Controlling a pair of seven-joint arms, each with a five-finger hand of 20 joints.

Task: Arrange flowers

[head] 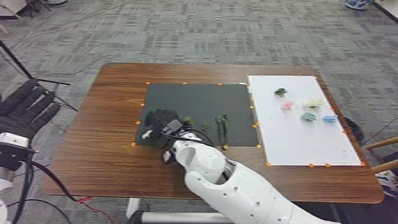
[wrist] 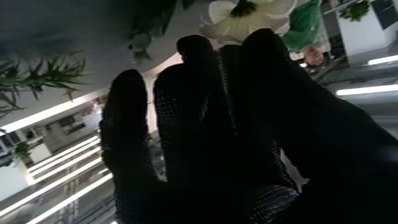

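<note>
Looks early: blooms (head: 308,117) and green stems (head: 223,131) lie apart, unarranged; left hand (head: 27,109) open, right hand (head: 163,120) near white flower (wrist: 233,24), grip can't tell.

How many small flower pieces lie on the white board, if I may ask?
5 on the white board: a dark piece farthest; a pink piece left of a cream piece; nearest, a teal piece left of a blue piece.

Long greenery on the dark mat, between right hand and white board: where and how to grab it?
I'd come from above and pinch the long greenery near mid-length, thumb and fingers closing from left and right. It's narrow and lies on the dark mat pointing away from the robot, so closing across its width looks safest.
</note>
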